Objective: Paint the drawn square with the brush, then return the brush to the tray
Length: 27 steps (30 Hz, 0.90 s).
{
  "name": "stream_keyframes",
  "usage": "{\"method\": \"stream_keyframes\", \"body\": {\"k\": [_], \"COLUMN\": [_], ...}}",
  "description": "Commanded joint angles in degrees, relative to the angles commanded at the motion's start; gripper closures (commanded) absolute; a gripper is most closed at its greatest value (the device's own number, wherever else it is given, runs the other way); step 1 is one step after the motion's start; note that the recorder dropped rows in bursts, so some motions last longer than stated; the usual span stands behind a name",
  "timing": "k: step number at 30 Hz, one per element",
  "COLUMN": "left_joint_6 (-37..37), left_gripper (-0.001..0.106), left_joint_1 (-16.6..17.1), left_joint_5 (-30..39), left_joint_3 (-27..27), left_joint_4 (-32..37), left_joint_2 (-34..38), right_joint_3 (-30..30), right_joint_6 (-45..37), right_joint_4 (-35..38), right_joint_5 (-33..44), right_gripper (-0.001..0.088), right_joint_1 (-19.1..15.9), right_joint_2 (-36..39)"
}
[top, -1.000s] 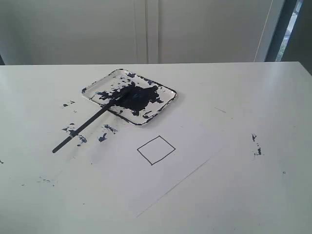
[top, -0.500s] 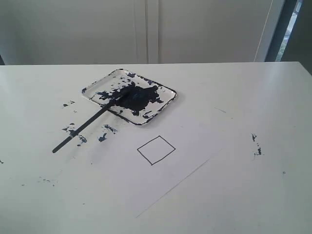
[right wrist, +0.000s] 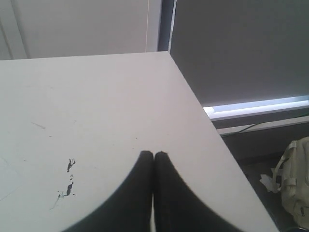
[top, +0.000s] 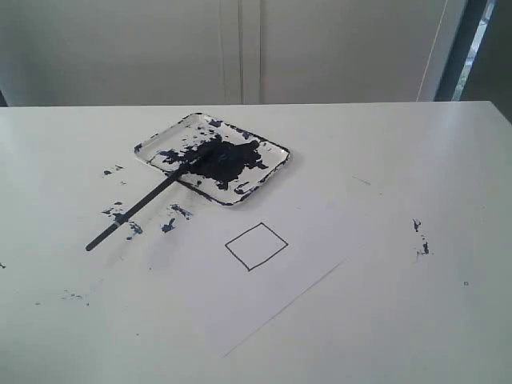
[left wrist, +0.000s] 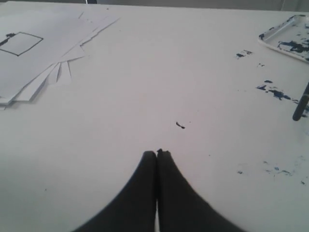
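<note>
Left fingers (left wrist: 142, 191) and right fingers (right wrist: 140, 191) together, empty; brush (top: 144, 202) tip in tray (top: 272, 170).

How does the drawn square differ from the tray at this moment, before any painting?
The tray is smeared with dark paint; the drawn square is blank inside, only a thin black outline. The tray looks clearly larger than the drawn square. The brush rests with its tip in the tray, while nothing touches the drawn square. Both are four-sided and lie flat.
</note>
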Motion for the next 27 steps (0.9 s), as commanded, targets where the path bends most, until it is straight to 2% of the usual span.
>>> {"method": "stream_keyframes", "body": {"k": [6, 10, 18, 21, 25, 27], "left_joint_6": [0.0, 0.3, 0.3, 0.2, -0.2, -0.1], "left_gripper": [0.105, 0.105, 0.105, 0.105, 0.105, 0.105], "left_joint_1": [0.0, 0.0, 0.0, 0.0, 0.0, 0.0], "left_joint_5": [-0.9, -1.0, -2.5, -1.2, 1.2, 4.2], "left_joint_3": [0.0, 0.0, 0.0, -0.1, -2.8, -4.2], "left_joint_4": [0.0, 3.2, 4.1, 4.3, 4.1, 4.1], "left_joint_2": [0.0, 0.0, 0.0, 0.0, 0.0, 0.0], "right_joint_3": [-2.5, -4.8, -8.0, -8.5, -8.9, -9.0], "right_joint_6": [0.0, 0.0, 0.2, 3.2, 10.2, 8.8], "right_joint_4": [0.0, 0.0, 0.0, 0.5, 6.5, 14.7], "right_joint_5": [0.1, 0.2, -4.0, -5.3, -5.9, -3.2], "right_gripper": [0.0868, 0.0868, 0.0868, 0.0868, 0.0868, 0.0868], "right_joint_1": [0.0, -0.1, -3.5, -4.4, -4.7, -4.7], "right_joint_2": [2.6, 4.4, 6.0, 6.0, 6.0, 6.0]}}
